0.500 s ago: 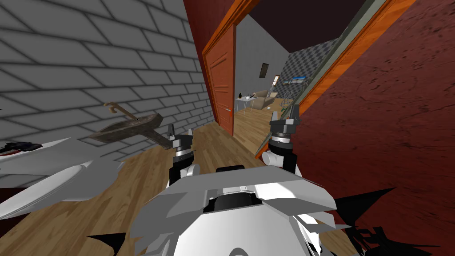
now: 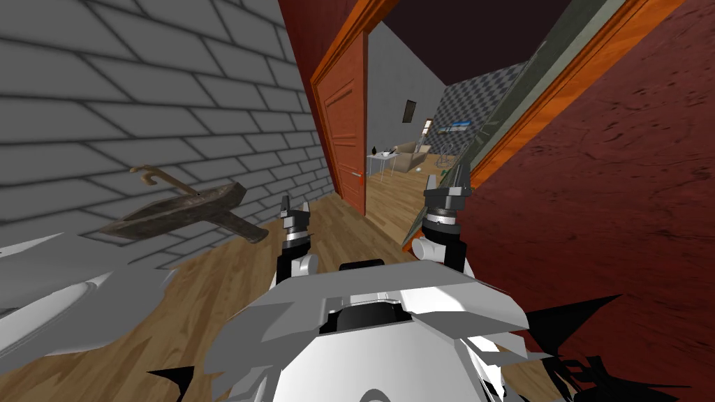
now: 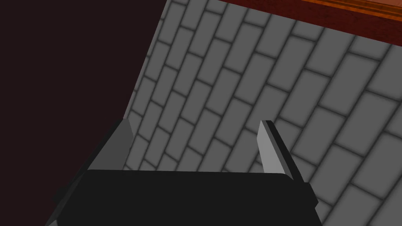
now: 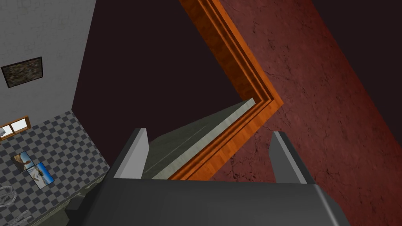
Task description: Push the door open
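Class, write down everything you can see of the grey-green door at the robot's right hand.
The door is a panelled, grey-green slab with a paler narrow edge; no handle shows. It stands upright and swung open, seen nearly edge-on beside the orange frame set in the dark red wall. In the right wrist view its top corner meets the frame's corner. The right hand, fingers open, is at its lower part; whether they touch cannot be told.
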Robot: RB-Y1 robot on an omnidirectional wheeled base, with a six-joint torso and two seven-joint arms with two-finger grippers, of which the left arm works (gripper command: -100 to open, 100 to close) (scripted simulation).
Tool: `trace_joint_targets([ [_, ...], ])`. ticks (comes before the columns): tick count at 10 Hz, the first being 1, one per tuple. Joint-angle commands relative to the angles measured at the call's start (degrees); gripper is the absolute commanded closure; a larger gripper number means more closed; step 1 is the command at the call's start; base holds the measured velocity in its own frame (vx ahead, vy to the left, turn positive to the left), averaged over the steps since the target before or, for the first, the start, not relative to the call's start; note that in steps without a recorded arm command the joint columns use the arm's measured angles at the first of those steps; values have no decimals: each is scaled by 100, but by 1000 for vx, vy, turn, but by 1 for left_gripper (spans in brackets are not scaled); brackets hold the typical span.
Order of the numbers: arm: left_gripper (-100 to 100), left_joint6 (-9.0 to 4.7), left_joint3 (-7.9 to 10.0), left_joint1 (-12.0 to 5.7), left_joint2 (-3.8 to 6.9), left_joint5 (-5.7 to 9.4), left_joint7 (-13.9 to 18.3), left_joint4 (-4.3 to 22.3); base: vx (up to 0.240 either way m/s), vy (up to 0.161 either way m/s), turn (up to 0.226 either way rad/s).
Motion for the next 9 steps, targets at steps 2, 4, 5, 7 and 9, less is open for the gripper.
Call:
trace_joint_targets([
  [2,-100,-34,-85,-155,92,52,-41,305,135,59,-75],
  [4,-100,-29,-153,-315,149,97,-78,554,109,49,-82],
  [5,-100,-27,-175,-369,167,112,-90,636,106,71,-94],
  [7,-100,-21,-246,-537,221,160,-129,897,126,50,-90],
  [9,-100,-15,-325,-723,270,213,-172,1186,133,65,-92],
])
